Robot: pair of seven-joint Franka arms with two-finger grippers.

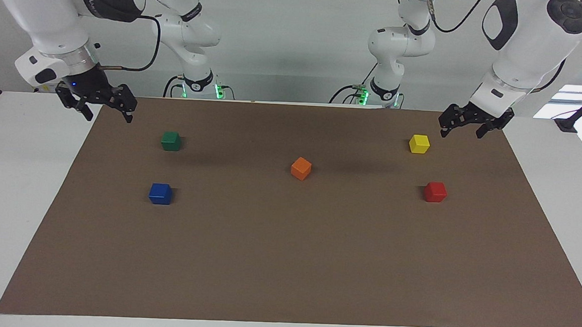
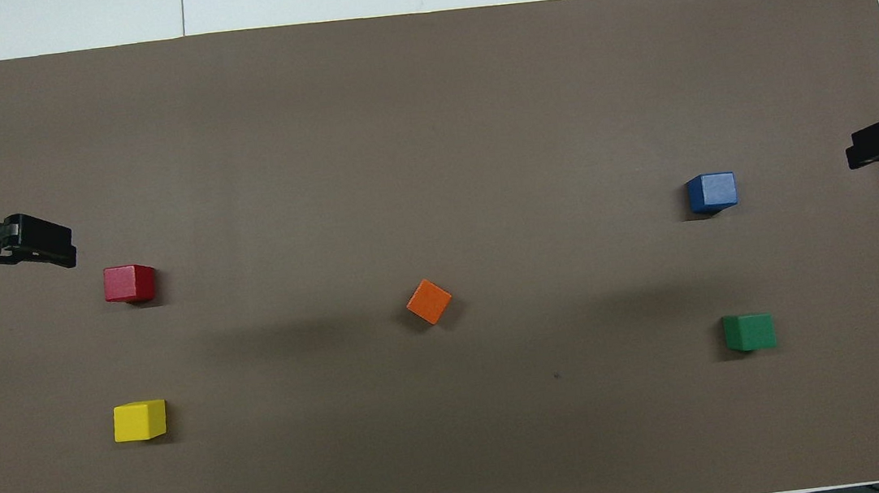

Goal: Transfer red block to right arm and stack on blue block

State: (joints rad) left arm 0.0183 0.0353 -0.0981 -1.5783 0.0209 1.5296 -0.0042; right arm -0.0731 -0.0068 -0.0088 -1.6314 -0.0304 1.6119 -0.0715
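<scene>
The red block (image 1: 435,192) (image 2: 129,283) sits on the brown mat toward the left arm's end. The blue block (image 1: 160,193) (image 2: 712,192) sits toward the right arm's end. My left gripper (image 1: 462,132) (image 2: 47,245) hangs open and empty above the mat's edge by the red block. My right gripper (image 1: 108,116) (image 2: 874,144), with the small blue light, hangs open and empty above the mat's edge at its own end, apart from the blue block.
A yellow block (image 1: 419,144) lies nearer to the robots than the red block. A green block (image 1: 171,141) lies nearer to the robots than the blue block. An orange block (image 1: 300,168) sits mid-mat, turned at an angle. The brown mat (image 1: 286,263) covers a white table.
</scene>
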